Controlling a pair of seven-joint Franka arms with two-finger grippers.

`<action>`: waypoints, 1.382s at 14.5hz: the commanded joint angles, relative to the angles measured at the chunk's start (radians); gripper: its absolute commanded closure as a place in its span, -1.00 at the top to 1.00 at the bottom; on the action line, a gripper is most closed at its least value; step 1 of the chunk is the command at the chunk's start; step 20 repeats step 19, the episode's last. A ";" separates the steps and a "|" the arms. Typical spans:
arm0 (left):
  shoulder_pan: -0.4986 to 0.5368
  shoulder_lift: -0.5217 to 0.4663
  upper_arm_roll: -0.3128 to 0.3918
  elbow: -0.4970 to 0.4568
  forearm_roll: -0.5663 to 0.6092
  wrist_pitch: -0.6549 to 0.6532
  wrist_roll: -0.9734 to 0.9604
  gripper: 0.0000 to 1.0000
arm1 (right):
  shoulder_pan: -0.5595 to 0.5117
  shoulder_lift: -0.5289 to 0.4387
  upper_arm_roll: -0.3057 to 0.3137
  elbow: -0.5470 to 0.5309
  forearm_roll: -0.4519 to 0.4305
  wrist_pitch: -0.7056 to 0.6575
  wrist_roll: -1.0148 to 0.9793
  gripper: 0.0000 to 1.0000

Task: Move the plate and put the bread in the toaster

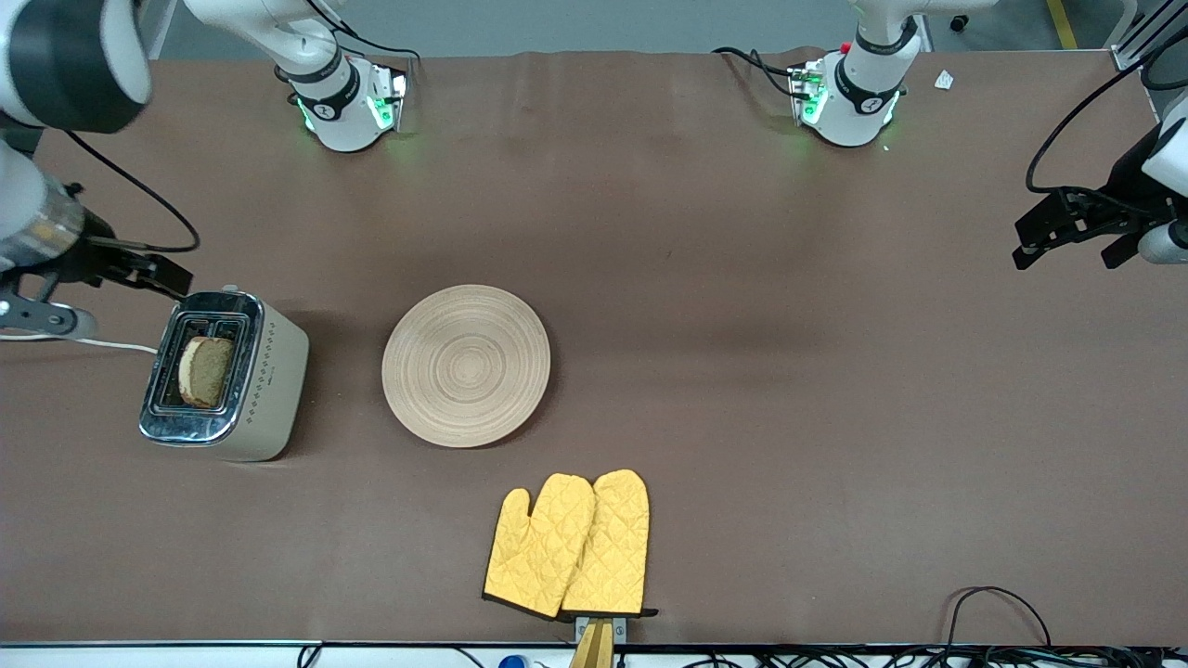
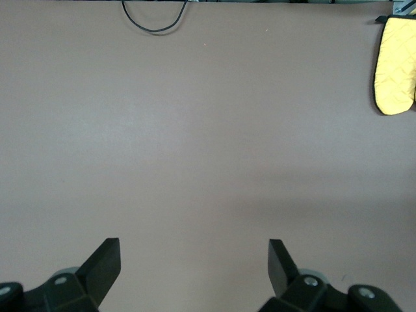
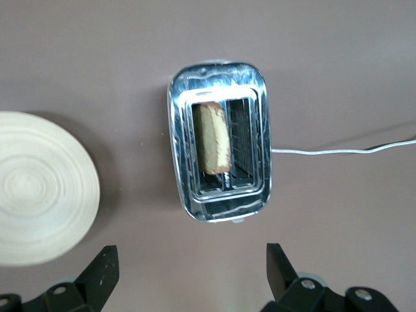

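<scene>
The toaster (image 1: 274, 371) stands at the right arm's end of the table, chrome top up. The bread (image 1: 206, 371) stands upright in one slot and sticks out a little. In the right wrist view the bread (image 3: 213, 136) is in the slot of the toaster (image 3: 218, 207) nearer the plate (image 3: 39, 188). The light-wood plate (image 1: 466, 365) lies flat and bare mid-table, beside the toaster. My right gripper (image 1: 153, 272) (image 3: 190, 260) is open and empty, over the table by the toaster's end toward the bases. My left gripper (image 1: 1058, 227) (image 2: 194, 253) is open and empty over bare table at the left arm's end.
Two yellow oven mitts (image 1: 571, 547) lie near the front edge, nearer the camera than the plate; one shows in the left wrist view (image 2: 395, 65). The toaster's white cord (image 1: 111, 345) runs off the table's end. A black cable (image 1: 993, 603) loops at the front edge.
</scene>
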 commanded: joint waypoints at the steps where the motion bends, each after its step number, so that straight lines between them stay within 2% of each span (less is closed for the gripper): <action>1: 0.001 0.028 -0.001 0.050 0.002 -0.017 -0.010 1.00 | -0.126 -0.073 0.017 -0.059 0.089 -0.013 -0.184 1.00; 3: 0.003 0.028 -0.001 0.050 0.002 -0.017 -0.010 1.00 | -0.172 -0.076 0.017 -0.057 0.108 -0.016 -0.286 1.00; 5: 0.000 0.030 -0.001 0.049 0.002 -0.017 -0.010 1.00 | -0.183 -0.076 0.023 -0.041 0.109 -0.036 -0.295 1.00; 7: 0.000 0.030 -0.001 0.049 0.002 -0.017 -0.012 1.00 | -0.241 -0.075 0.088 -0.028 0.154 -0.036 -0.295 1.00; 9: 0.001 0.030 -0.001 0.049 0.002 -0.017 -0.012 1.00 | -0.271 -0.075 0.154 -0.016 0.160 -0.038 -0.283 1.00; 20: 0.001 0.034 0.001 0.052 0.004 -0.022 -0.016 1.00 | -0.261 -0.072 0.155 0.002 0.151 -0.039 -0.245 1.00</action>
